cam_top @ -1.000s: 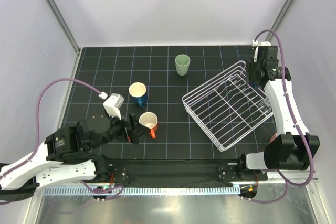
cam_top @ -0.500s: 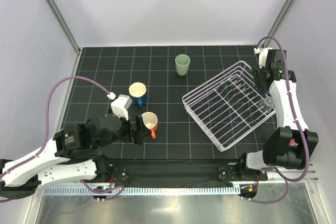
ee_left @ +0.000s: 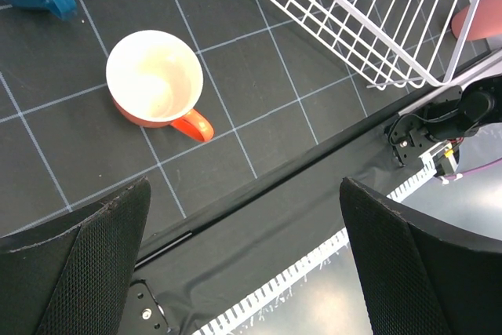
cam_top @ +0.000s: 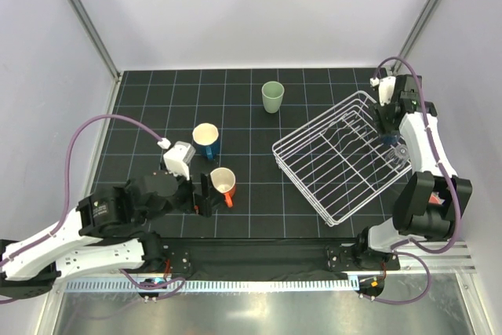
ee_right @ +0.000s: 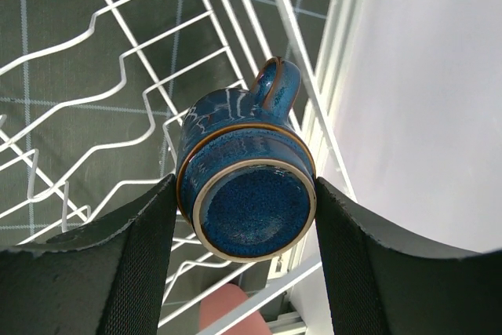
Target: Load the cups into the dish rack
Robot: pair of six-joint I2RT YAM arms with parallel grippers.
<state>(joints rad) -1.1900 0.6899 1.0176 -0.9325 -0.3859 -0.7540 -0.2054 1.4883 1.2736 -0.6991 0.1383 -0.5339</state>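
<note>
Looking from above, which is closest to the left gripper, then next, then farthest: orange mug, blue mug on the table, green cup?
Starting from the left gripper:
1. orange mug, just beside the fingers, near the front.
2. blue mug, a bit farther back.
3. green cup, far back and to the right.

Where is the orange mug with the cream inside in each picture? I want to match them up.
Top external: orange ceramic mug, lower left of centre, beside the left end effector.
Left wrist: the mug sits upper left, handle towards lower right.
Right wrist: not in it; a dark blue glazed mug is gripped there.
Shared landmark: white wire dish rack, in all three.
</note>
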